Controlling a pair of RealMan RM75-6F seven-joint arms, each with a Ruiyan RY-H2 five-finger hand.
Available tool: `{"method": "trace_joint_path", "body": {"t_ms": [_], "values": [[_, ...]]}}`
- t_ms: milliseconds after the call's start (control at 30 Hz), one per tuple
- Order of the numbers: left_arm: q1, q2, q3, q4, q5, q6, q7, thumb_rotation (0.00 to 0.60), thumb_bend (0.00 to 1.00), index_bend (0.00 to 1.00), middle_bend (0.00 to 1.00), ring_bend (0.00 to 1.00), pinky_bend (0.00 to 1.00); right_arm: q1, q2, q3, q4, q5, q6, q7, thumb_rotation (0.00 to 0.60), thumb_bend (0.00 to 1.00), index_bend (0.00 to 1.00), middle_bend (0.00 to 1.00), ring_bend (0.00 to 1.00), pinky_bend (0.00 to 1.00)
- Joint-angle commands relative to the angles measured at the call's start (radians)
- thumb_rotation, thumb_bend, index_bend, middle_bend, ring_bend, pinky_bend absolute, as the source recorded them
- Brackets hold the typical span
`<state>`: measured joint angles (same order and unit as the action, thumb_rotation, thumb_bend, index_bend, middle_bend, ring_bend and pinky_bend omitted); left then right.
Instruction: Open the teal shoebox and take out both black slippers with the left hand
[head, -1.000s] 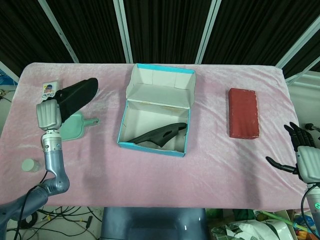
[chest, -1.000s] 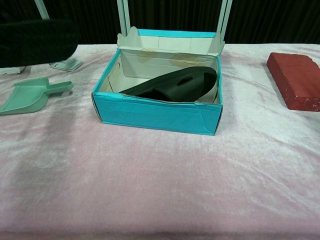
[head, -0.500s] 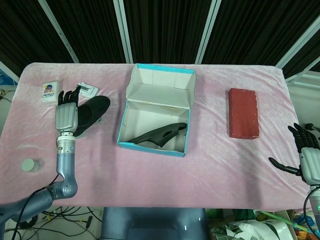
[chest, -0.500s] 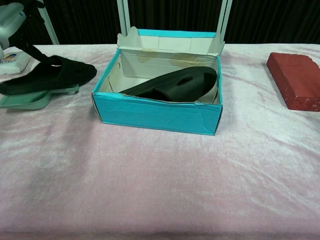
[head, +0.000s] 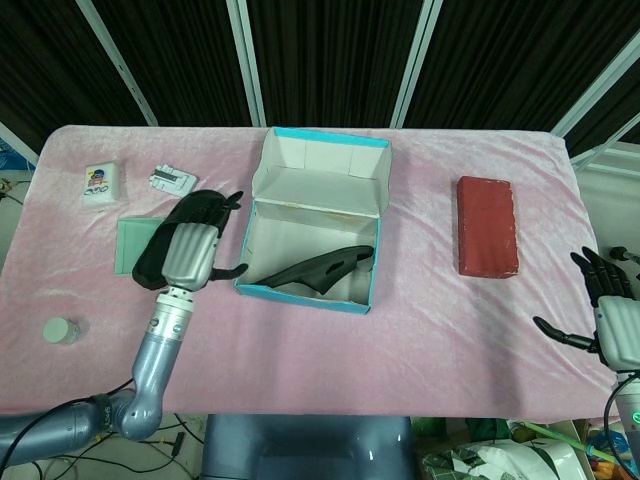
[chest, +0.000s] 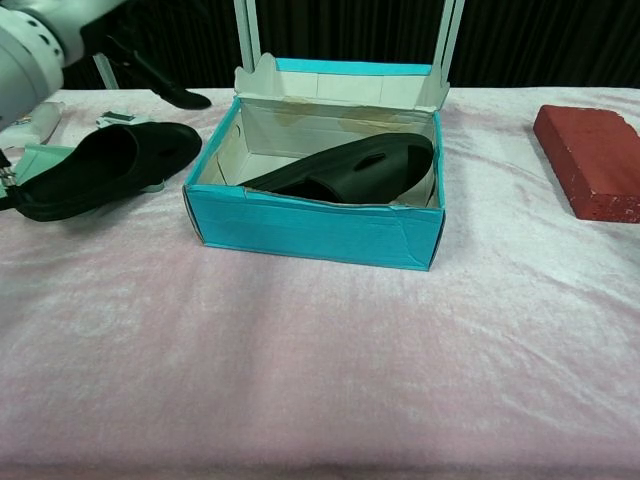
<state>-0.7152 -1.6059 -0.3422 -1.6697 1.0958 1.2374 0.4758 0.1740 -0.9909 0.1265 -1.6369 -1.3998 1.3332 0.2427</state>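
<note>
The teal shoebox (head: 305, 292) (chest: 310, 228) stands open mid-table, its lid tipped up at the back. One black slipper (head: 318, 270) (chest: 350, 170) lies inside, leaning on the right wall. The other black slipper (head: 157, 252) (chest: 100, 170) lies free on the table left of the box, partly on a green dustpan. My left hand (head: 190, 255) (chest: 35, 45) hovers above that slipper, fingers apart and holding nothing, its thumb reaching toward the box's left wall. My right hand (head: 612, 318) hangs at the table's right edge, fingers spread and empty.
A red brick (head: 487, 225) (chest: 592, 160) lies right of the box. The green dustpan (head: 128, 240) sits under the outer slipper. A small printed box (head: 102, 180), a white item (head: 173, 180) and a little jar (head: 60, 330) are on the left side.
My left hand brought the first slipper down onto the dustpan left of the box, let it go, and moved right toward the box. The right hand barely shifted.
</note>
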Motion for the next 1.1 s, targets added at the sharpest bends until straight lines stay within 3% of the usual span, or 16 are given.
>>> {"method": "trace_joint_path", "body": {"t_ms": [33,133,167,300,533,833,967,1100], "values": [[-0.082,-0.088,-0.015,0.029,-0.104,-0.058,0.111,0.600,0.07,0.09,0.22,0.13,0.28,-0.003,0.000,-0.002,-0.003,-0.006,0.007,0.000,0.181,0.00,0.00,0.00,0.00,0.05],[-0.152,-0.173,-0.037,0.089,-0.201,-0.092,0.187,0.600,0.07,0.10,0.22,0.13,0.29,-0.010,0.003,-0.005,-0.006,-0.013,0.018,0.000,0.181,0.00,0.00,0.00,0.00,0.05],[-0.200,-0.240,-0.057,0.161,-0.268,-0.114,0.226,0.600,0.07,0.11,0.22,0.13,0.29,-0.014,0.007,-0.008,-0.007,-0.016,0.023,0.000,0.180,0.00,0.00,0.00,0.00,0.05],[-0.259,-0.325,-0.089,0.251,-0.345,-0.116,0.265,0.600,0.07,0.11,0.22,0.13,0.30,-0.019,0.012,-0.010,-0.010,-0.019,0.028,0.005,0.178,0.00,0.00,0.00,0.00,0.05],[-0.318,-0.410,-0.118,0.351,-0.385,-0.115,0.263,0.600,0.07,0.10,0.22,0.13,0.33,-0.026,0.016,-0.015,-0.008,-0.021,0.031,0.008,0.179,0.00,0.00,0.00,0.00,0.05],[-0.353,-0.452,-0.136,0.414,-0.408,-0.132,0.245,0.600,0.08,0.10,0.22,0.15,0.35,-0.033,0.019,-0.017,-0.004,-0.016,0.034,0.017,0.179,0.00,0.00,0.00,0.00,0.05],[-0.375,-0.481,-0.145,0.478,-0.433,-0.145,0.253,0.600,0.19,0.11,0.23,0.18,0.37,-0.035,0.019,-0.018,-0.002,-0.016,0.034,0.020,0.181,0.00,0.00,0.00,0.00,0.05],[-0.398,-0.519,-0.160,0.556,-0.449,-0.162,0.239,0.600,0.38,0.17,0.29,0.26,0.44,-0.037,0.019,-0.017,-0.001,-0.014,0.035,0.022,0.179,0.00,0.00,0.00,0.00,0.05]]}}
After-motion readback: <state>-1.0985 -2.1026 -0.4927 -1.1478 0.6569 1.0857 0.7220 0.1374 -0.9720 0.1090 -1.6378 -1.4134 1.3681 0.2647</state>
